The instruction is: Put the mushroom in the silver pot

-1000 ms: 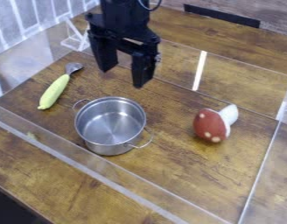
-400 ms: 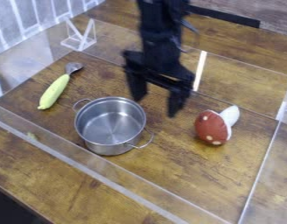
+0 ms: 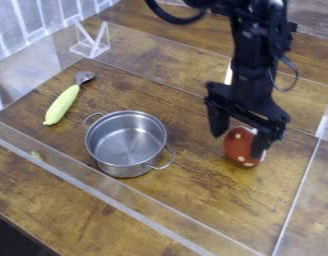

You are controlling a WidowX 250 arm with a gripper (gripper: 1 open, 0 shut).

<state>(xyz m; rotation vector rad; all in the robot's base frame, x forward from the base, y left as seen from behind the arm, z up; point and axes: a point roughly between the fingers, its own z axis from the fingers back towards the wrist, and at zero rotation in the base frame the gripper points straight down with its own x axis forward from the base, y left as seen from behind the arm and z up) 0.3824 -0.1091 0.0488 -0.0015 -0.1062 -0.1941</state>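
You've got the corn (image 3: 63, 104) far left, smooth and long, yellow-green, w/ a small grey-headed thing (image 3: 84, 77) just beyond its tip; next the pot (image 3: 127, 143), round, shiny steel, loop handles on its sides, hasn't moved; nothing shows inside it. Your gripper (image 3: 243, 136) has swung right, from behind the pot over to the mushroom (image 3: 243, 147); its fingers stand apart, one either side of the cap, from this view; can't tell if they touch it yet. Mushroom's on the wooden table (image 3: 73, 200), right of the pot, rounded red-brown cap w/ pale specks, partly hidden by the arm (image 3: 264, 55); so approach looks about done, grip's prob. next; watch that slick-looking curved cap, it may roll or squirt out if you close off-centre.
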